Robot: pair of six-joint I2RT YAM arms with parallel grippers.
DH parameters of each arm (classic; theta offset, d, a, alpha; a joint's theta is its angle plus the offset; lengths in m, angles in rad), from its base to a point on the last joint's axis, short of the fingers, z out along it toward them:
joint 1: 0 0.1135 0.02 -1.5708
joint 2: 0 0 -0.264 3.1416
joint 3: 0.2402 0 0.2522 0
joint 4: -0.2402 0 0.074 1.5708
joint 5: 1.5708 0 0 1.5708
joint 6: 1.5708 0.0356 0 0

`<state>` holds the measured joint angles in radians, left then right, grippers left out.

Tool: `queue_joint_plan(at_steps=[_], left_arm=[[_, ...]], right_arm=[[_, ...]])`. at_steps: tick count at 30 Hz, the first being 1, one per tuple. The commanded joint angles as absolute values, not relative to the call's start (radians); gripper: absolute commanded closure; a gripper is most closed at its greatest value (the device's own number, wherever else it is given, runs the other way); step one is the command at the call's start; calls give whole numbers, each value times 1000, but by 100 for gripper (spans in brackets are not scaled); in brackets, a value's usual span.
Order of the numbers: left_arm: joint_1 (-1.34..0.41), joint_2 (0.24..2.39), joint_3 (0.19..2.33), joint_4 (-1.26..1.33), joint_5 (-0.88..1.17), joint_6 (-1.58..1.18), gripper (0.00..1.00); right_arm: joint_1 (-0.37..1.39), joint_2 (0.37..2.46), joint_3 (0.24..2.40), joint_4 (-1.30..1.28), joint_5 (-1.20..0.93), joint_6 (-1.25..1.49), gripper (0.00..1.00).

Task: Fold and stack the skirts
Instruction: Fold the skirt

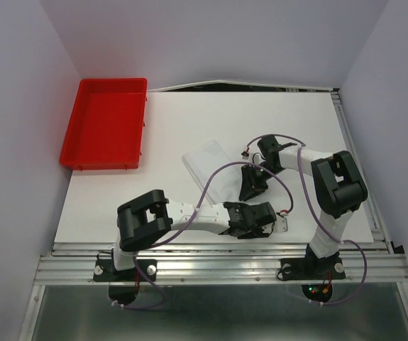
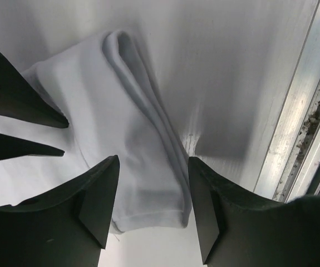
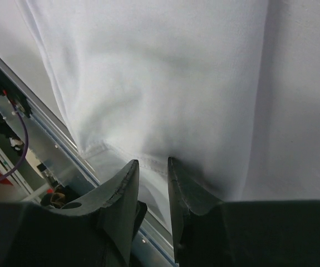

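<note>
A white skirt (image 1: pixel 207 163) lies spread on the white table, hard to tell from it. My left gripper (image 1: pixel 266 217) is open near the table's front edge. In the left wrist view its jaws (image 2: pixel 151 167) stand on either side of a folded, hemmed corner of the skirt (image 2: pixel 126 139). My right gripper (image 1: pixel 250 189) is just behind it. In the right wrist view its jaws (image 3: pixel 153 164) are nearly together on the skirt's hem (image 3: pixel 176 72), and creases run toward them. The right gripper's fingers (image 2: pixel 32 111) show at the left of the left wrist view.
A red tray (image 1: pixel 83 153) sits at the table's far left, with nothing in it. The aluminium rail (image 2: pixel 293 122) runs along the near edge, close to both grippers. Purple cables loop over the arms.
</note>
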<state>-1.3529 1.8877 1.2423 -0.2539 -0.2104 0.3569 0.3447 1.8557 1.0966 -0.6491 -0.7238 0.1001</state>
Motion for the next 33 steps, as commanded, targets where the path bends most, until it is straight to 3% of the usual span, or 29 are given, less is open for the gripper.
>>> queue_joint_plan(at_steps=[1,10,12,14,17,22,24,26,33], left_arm=[[-1355,1914,1272,-247,-186,347,38],[-1305,1979,1244,-275,-123,342,52],[-1286,1982,1244,-279,-115,350,62],[-1279,1979,1247,-296,-98,360,82],[-1281,1942,1253,-334,-28,368,100],[-1287,1861,1247,-391,101,348,100],[-1287,1813,1238,-411,136,345,100],[-1287,1784,1232,-448,195,345,100],[-1287,1671,1239,-520,359,380,100]], right_arm=[[347,1850,1072,-626,-742,101,67],[347,1830,1048,-629,-756,89,68],[347,1821,1043,-634,-762,84,69],[347,1810,1040,-634,-772,75,69],[347,1792,1058,-644,-764,48,68],[347,1758,1214,-660,-663,-41,64],[347,1756,1281,-660,-614,-69,50],[347,1788,1386,-658,-559,-112,45],[347,1992,1664,-643,-597,-183,37]])
